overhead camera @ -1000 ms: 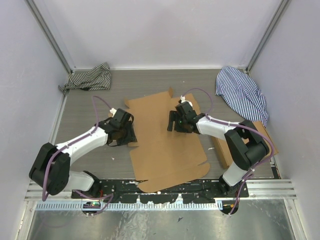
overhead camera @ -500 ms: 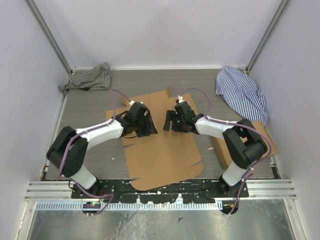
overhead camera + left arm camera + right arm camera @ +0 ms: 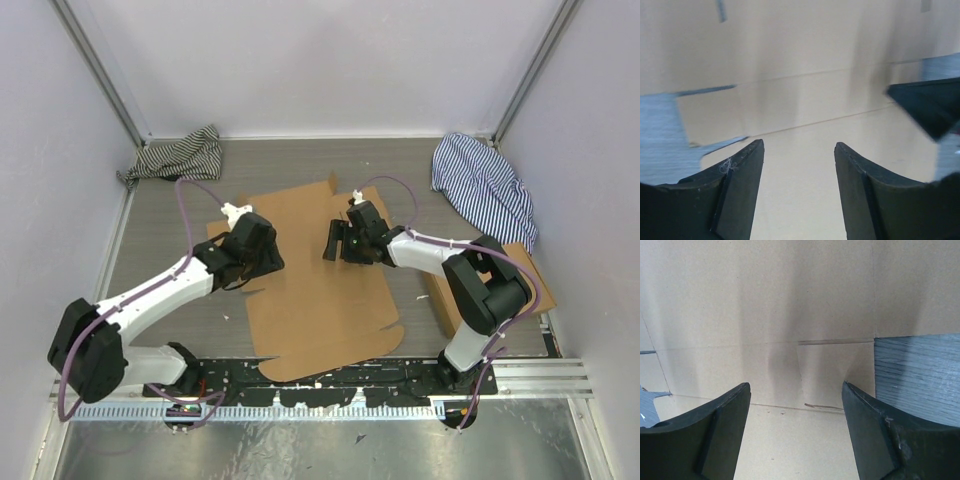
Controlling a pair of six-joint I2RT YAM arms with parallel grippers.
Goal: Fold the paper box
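Left gripper and right gripper hang open, empty, over the box mid-frame. Get under an edge, fold on the crease.

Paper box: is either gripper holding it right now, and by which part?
Neither. The left gripper and the right gripper are both open above the unfolded paper box, with nothing between their fingers.

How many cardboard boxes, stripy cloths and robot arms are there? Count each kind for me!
Boxes: 2, the flat box and the other box
Cloths: 2, the dark cloth and the blue cloth
Arms: 2, the left arm and the right arm
Total: 6
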